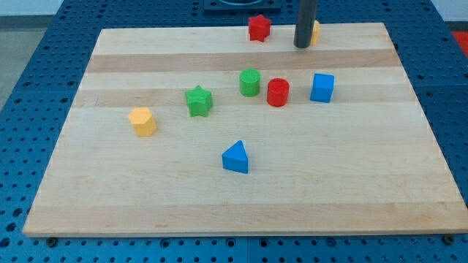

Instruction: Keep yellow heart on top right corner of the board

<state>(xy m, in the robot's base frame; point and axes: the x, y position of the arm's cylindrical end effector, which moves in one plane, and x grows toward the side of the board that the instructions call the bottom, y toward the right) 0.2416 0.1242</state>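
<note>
Yellow heart point(315, 32) sits at the worktop's point(219, 212) far edge, near twelve o'clock and short of the top right corner, mostly hidden behind the rod. No pincer is fitted, so nothing is held; my tip point(301, 46) rests just beside the heart, at its nine o'clock. To do the step well, the arm should push steadily toward three o'clock, keeping contact centred so the heart slides along the edge without slipping off it. A red star point(259, 28) lies behind, at nine o'clock of the tip. The blue cube point(322, 87), red cylinder point(278, 93) and green cylinder point(250, 82) stand well apart toward six o'clock, out of the path.
</note>
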